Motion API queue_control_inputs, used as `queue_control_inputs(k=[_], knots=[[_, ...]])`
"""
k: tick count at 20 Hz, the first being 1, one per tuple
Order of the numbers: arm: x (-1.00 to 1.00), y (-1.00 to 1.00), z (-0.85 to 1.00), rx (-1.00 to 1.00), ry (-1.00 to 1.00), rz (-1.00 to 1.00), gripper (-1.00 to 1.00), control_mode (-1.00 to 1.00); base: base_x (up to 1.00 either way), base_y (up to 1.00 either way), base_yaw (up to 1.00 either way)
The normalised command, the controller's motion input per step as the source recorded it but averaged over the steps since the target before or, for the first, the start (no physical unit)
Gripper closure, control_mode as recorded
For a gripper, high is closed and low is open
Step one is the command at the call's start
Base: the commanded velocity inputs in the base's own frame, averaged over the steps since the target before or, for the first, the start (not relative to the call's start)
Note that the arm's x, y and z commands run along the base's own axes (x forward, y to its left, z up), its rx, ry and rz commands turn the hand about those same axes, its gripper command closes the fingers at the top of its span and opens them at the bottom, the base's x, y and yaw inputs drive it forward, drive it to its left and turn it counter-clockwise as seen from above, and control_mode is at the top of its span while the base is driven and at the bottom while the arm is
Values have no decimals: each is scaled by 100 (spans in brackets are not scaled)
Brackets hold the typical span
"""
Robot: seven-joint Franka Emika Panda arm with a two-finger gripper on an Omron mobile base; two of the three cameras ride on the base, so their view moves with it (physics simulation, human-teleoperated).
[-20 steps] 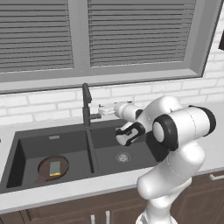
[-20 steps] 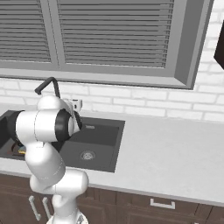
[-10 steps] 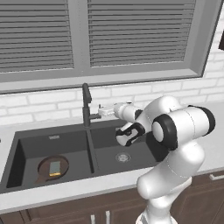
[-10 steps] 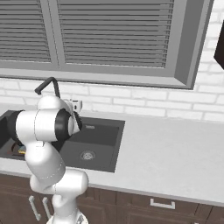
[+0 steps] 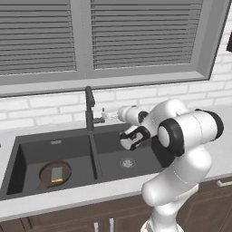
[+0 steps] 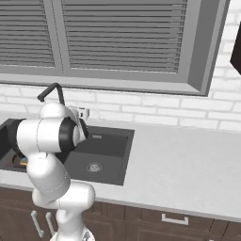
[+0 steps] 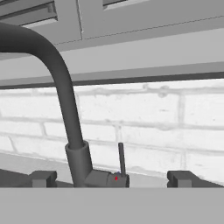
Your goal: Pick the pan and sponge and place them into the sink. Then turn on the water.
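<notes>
Claw [image 7: 110,178] spread wide, holding nothing, low in hand view facing faucet [image 7: 65,109] and its lever [image 7: 121,158]. Pan [image 5: 54,174] with sponge [image 5: 56,173] on it in sink's [image 5: 96,154] left basin, lower left.

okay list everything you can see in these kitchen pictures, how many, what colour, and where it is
sink: one, dark grey, two basins, set in the counter under the window
faucet: one, black, behind the divider between the basins
faucet lever: one, thin, dark, upright beside the faucet base
pan: one, dark brown, in the left basin
sponge: one, grey-green with a yellow edge, lying in the pan
drain: one, metal, in the right basin
counter: one, light grey
window blinds: grey, above the white brick wall
arm: one, white
pincer: one, open, close to the faucet
</notes>
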Motion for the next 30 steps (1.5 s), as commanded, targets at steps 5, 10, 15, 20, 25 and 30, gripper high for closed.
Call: queue_control_inputs(k=[5, 10, 15, 20, 25, 30], knots=[[29, 0, -11, 0, 0, -7, -100, -100, 0, 0, 0], [27, 0, -15, -1, 0, -6, -100, -100, 0, 0, 0], [12, 0, -13, -1, 0, -4, -100, -100, 0, 0, 0], [1, 5, -18, -2, 0, -2, -100, -100, 0, 0, 0], [0, 14, -15, -1, 2, 0, -100, -100, 0, 0, 0], [0, 12, -7, 0, 3, 0, -100, -100, 0, 0, 0]])
